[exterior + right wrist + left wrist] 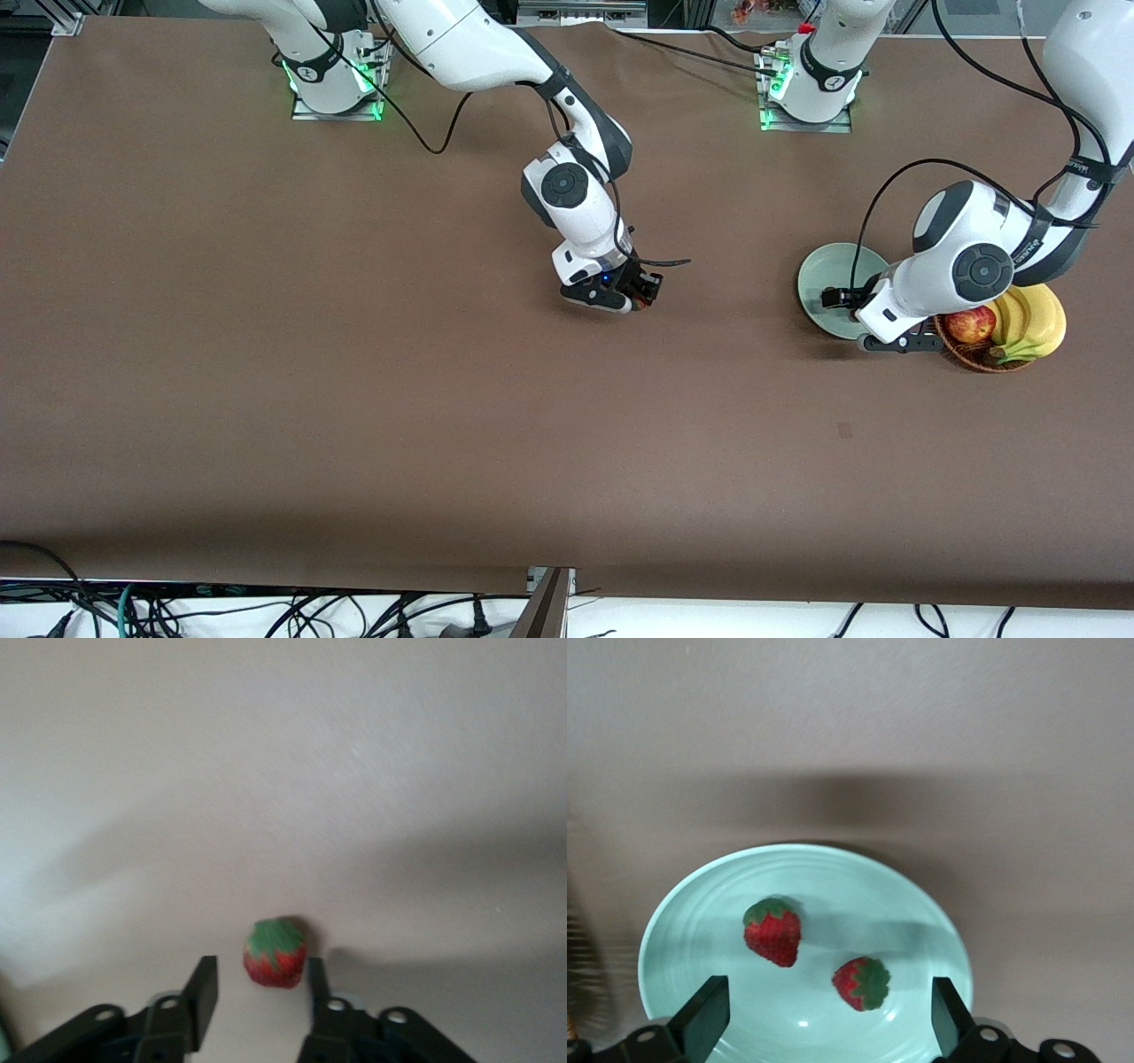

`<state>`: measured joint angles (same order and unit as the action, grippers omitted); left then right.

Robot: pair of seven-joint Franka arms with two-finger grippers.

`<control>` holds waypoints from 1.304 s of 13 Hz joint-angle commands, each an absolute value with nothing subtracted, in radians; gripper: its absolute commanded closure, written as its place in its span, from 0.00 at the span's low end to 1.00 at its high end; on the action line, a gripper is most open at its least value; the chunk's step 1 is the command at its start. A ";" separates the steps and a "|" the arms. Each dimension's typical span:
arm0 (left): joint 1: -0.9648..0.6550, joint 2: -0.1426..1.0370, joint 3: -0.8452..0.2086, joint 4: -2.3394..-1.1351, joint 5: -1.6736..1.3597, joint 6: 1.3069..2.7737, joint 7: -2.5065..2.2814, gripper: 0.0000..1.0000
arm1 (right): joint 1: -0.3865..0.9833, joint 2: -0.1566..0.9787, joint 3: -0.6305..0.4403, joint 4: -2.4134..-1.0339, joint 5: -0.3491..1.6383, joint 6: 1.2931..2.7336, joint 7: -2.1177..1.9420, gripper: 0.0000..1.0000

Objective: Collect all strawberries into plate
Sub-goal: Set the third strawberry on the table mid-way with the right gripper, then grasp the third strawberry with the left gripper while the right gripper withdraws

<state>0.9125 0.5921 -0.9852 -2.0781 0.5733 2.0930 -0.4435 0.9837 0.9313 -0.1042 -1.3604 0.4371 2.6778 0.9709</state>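
Observation:
The pale green plate (pixel 819 266) sits toward the left arm's end of the table. In the left wrist view two strawberries (pixel 772 932) (pixel 862 982) lie on the plate (pixel 682 930). My left gripper (pixel 833 297) (pixel 828 1019) hangs over them, open wide and holding nothing. A third strawberry (pixel 275 954) lies on the brown table near its middle. My right gripper (pixel 645 292) (pixel 259 983) is low over it and open. The berry sits between the fingertips, close against one finger (pixel 314 979), with a gap to the other finger (pixel 204 988).
A brown wicker basket (pixel 974 359) with a red apple (pixel 970 325) and bananas (pixel 1032 323) stands right beside the plate, under the left arm's wrist. The brown table (pixel 354 372) spreads wide around the right gripper.

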 commanded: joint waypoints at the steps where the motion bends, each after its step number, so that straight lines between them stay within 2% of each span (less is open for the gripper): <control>1: 0.920 0.548 -1.034 -2.060 0.548 2.068 -0.481 0.00 | 0.966 0.879 -0.132 -1.347 0.445 2.575 0.976 0.00; 6: 0.891 0.554 -1.121 -2.046 0.546 2.078 -0.658 0.00 | 0.946 0.755 -0.291 -1.350 0.437 2.269 0.850 0.00; 9: 0.716 0.577 -1.124 -2.017 0.548 2.111 -0.883 0.00 | 0.946 0.712 -0.409 -1.361 0.437 2.146 0.818 0.00; 11: 0.591 0.626 -1.115 -1.978 0.560 2.114 -1.021 0.00 | 0.943 0.669 -0.445 -1.362 0.437 2.053 0.789 0.00; 13: 0.450 0.650 -1.057 -1.945 0.568 2.143 -1.136 0.00 | 0.943 0.611 -0.489 -1.377 0.437 1.949 0.712 0.00; 17: 0.094 0.678 -0.784 -1.873 0.566 2.247 -1.244 0.00 | 0.943 0.439 -0.561 -1.480 0.430 1.843 0.583 0.00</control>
<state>0.2266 0.6340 -0.8980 -1.9385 0.5666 2.2124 -1.2112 0.9329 0.5655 -0.5428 -1.3687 0.4360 1.8752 0.6447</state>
